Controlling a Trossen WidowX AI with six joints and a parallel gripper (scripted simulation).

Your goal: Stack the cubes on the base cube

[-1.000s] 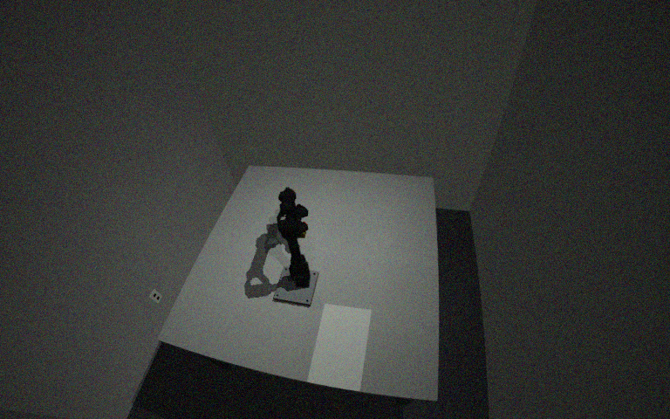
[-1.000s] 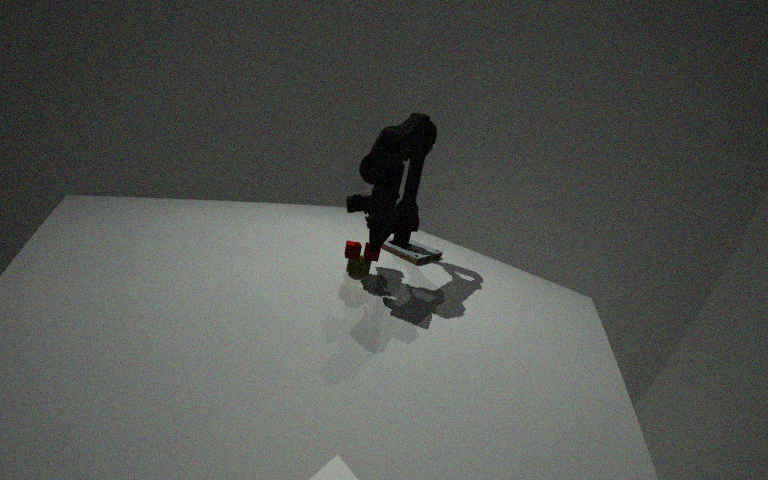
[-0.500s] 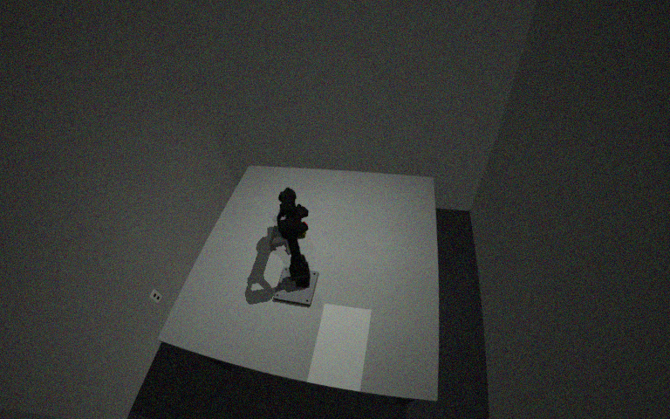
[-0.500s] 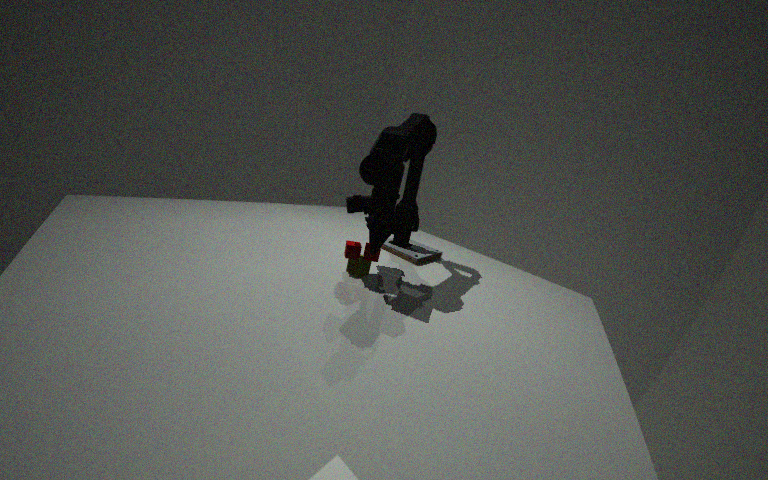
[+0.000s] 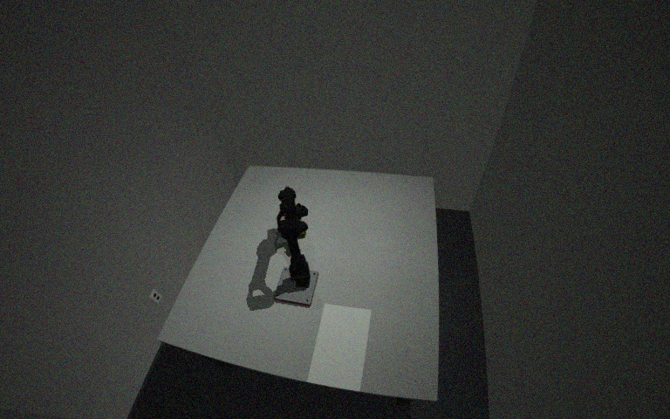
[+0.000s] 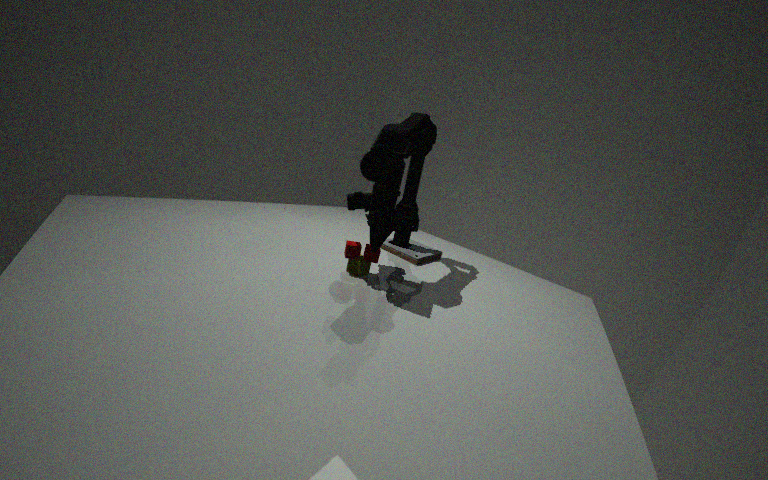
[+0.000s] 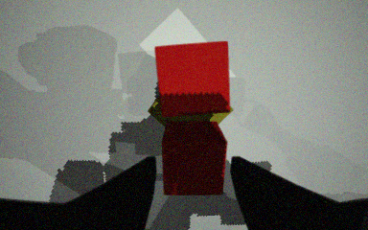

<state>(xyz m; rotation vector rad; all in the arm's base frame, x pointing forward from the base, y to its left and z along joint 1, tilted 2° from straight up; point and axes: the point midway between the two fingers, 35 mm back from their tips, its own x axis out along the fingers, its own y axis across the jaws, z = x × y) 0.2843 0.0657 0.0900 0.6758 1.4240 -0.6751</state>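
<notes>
The yellow base cube (image 5: pixel 304 234) (image 6: pixel 357 266) (image 7: pixel 221 116) stands on the table, mostly hidden in the wrist view. One red cube (image 6: pixel 352 249) (image 7: pixel 193 72) sits on its far corner in the wrist view. The other red cube (image 6: pixel 371 253) (image 7: pixel 194 168) is at the opposite, near corner, low at the base cube's top; its contact with the base is hidden. A strip of yellow shows between the red cubes. My gripper (image 7: pixel 194 164) is open around the near red cube, with a narrow gap between each finger and its sides. The top view hides both red cubes behind the arm.
The arm's mounting plate (image 5: pixel 296 296) (image 6: pixel 433 257) is on the table (image 5: pixel 385 247) (image 6: pixel 198 339), behind the cubes in the exterior view. A pale flat rectangle (image 5: pixel 340 346) lies near the table's front edge in the top view. Arm shadows fall around the cubes.
</notes>
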